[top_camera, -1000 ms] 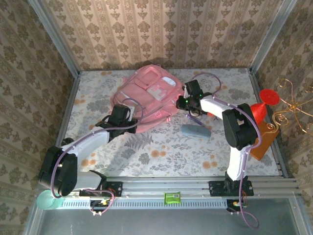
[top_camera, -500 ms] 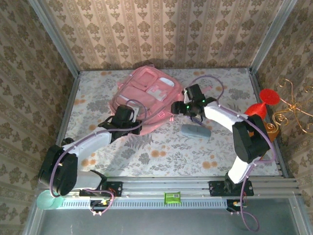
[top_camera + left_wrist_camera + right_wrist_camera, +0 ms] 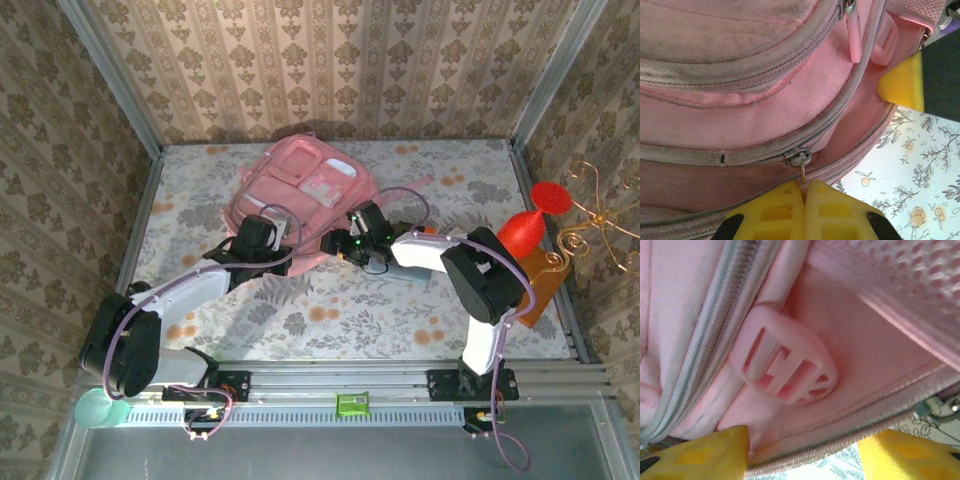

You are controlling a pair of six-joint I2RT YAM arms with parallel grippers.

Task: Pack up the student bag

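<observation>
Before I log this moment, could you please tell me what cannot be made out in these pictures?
Top view: the right arm covers part of the grey case.
Left wrist view: the left gripper, shut, hides the zipper pull's end.
Right wrist view: the student bag is blurred close up; whether the open right gripper touches its rim is unclear.
The bag's inside: hidden by its own fabric.

Setting: lab robot cell dressed as a home. Damask wallpaper panels [image 3: 330, 70] sit in aluminium frame posts [image 3: 557, 75]. Floral-covered table [image 3: 330, 310] ends at an extruded rail [image 3: 340, 378] carrying both arm bases [image 3: 455, 385].
</observation>
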